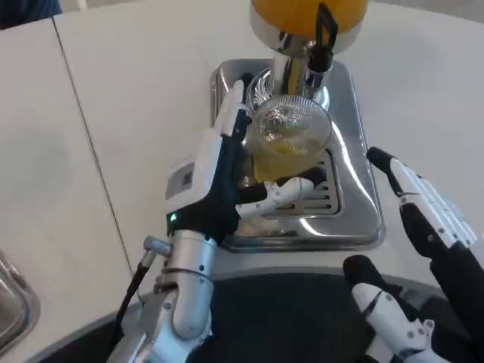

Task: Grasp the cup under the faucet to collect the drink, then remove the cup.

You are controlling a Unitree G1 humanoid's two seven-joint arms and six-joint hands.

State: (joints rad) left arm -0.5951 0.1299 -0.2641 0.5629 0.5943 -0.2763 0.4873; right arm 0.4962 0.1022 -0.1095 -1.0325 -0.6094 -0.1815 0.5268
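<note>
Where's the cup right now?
In the head view, the clear cup sits upper centre on the silver drip tray, under the faucet, with the left hand open around it.

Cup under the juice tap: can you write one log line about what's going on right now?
cup: under faucet, some yellow drink inside | left hand: open, at cup | right hand: open, beside drip tray

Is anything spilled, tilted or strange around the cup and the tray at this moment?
Nothing stands out. The cup stands upright on the tray under the faucet, with yellow drink inside. The left hand is open beside it. No spill is visible on the tray. The right hand waits open beside the tray.
</note>
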